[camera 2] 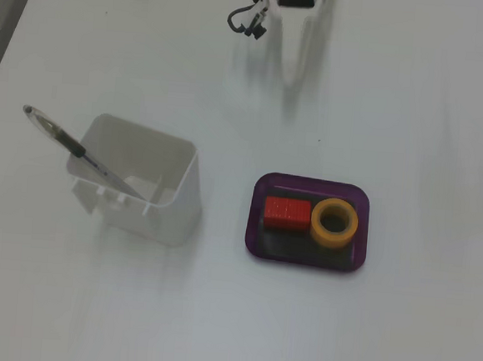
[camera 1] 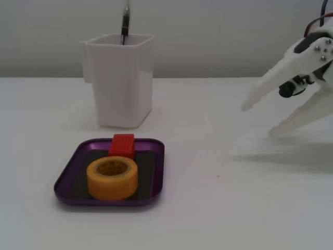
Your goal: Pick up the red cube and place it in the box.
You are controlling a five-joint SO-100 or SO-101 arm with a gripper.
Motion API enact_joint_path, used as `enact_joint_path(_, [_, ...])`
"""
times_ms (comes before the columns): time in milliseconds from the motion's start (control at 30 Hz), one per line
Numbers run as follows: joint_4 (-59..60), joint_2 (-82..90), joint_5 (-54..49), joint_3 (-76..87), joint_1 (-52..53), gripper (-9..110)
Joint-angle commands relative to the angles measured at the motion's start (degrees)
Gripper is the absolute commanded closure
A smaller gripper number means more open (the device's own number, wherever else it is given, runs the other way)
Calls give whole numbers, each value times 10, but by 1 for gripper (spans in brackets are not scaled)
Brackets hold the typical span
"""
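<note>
Plainly, the white counter [camera 1: 250, 208] carried everything, and it lay mostly bare around the few things on it. In the fixed view from the front, the tall white cup [camera 1: 120, 80] stood at the far left with a pen [camera 1: 125, 23] leaning out of it. Nearer than the cup sat the box [camera 1: 65, 177], and in the fixed view from above the box [camera 2: 258, 232] lay to the right of the cup [camera 2: 144, 198].

My tool [camera 1: 257, 121] hung at the far right of the front view, well apart from the box, its two white fingers spread wide with nothing between them. From above I could make out its blurred white fingers at the top edge.

Inside the box, the yellow tape roll [camera 1: 112, 178] filled the near half, and the red cube [camera 1: 122, 145] stood just behind it against the far rim; from above the red cube [camera 2: 287, 212] lay touching or just beside the tape roll [camera 2: 334, 224].

I judged the placing done, so the step in hand was clearing away. To do it well I had to keep my tool high and draw it off to the right, never swinging back over the cup, since a low sweep could have clipped the rim or the pen.
</note>
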Motion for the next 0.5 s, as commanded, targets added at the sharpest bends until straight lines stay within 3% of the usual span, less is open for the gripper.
enact_joint_path(0, [3, 51, 3, 33, -4, 86])
enact_joint_path(133, [4, 51, 3, 40, -5, 88])
enact_joint_path(300, [5, 51, 3, 40, -5, 103])
enact_joint_path(467, [26, 51, 11, 38, -5, 101])
